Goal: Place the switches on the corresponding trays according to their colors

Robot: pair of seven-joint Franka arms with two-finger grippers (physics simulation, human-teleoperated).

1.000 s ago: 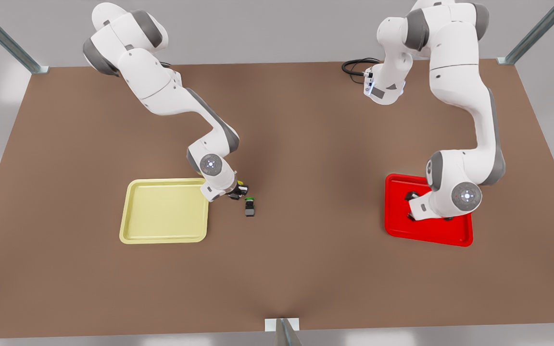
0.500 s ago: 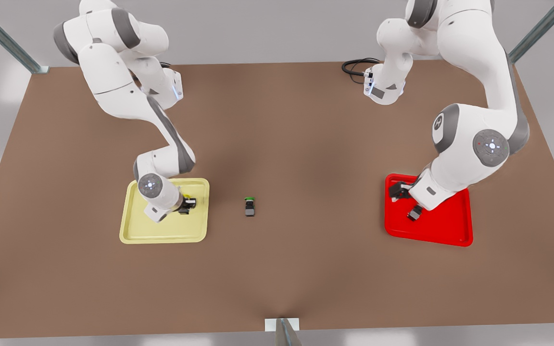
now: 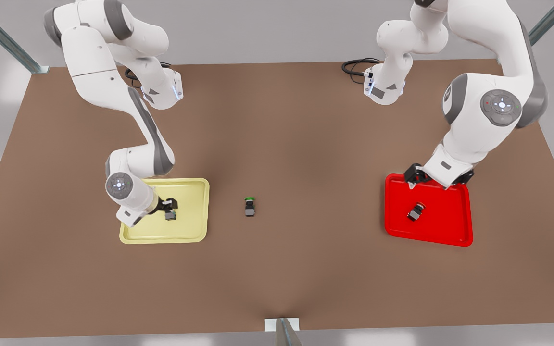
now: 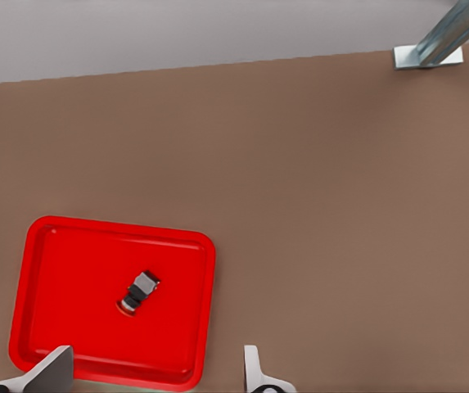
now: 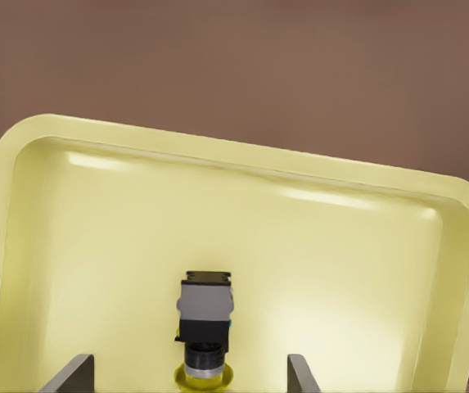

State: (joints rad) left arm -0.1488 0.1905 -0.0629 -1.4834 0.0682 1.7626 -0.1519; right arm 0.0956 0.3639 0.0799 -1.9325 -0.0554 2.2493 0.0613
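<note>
The red-capped switch (image 3: 416,211) (image 4: 138,292) lies on its side on the red tray (image 3: 445,226) (image 4: 70,270). My left gripper (image 3: 419,175) (image 4: 154,385) hangs open above that tray's far rim, apart from the switch. On the front view's left, the yellow-capped switch (image 3: 170,216) (image 5: 205,315) rests on the pale yellow tray (image 3: 188,192) (image 5: 340,270). My right gripper (image 3: 169,207) (image 5: 185,381) is low over it, open, its fingers (image 5: 70,377) standing wide on either side without touching the body.
A green-capped switch (image 3: 250,207) sits on the brown table (image 3: 306,144) between the two trays. A black cable (image 3: 354,66) coils at the far edge. Metal frame posts (image 3: 282,331) stand at the table's edges and corners.
The right gripper carried the yellow switch from beside the green one onto the yellow tray and let go. The left gripper lifted back off the red tray, leaving the red switch there.
</note>
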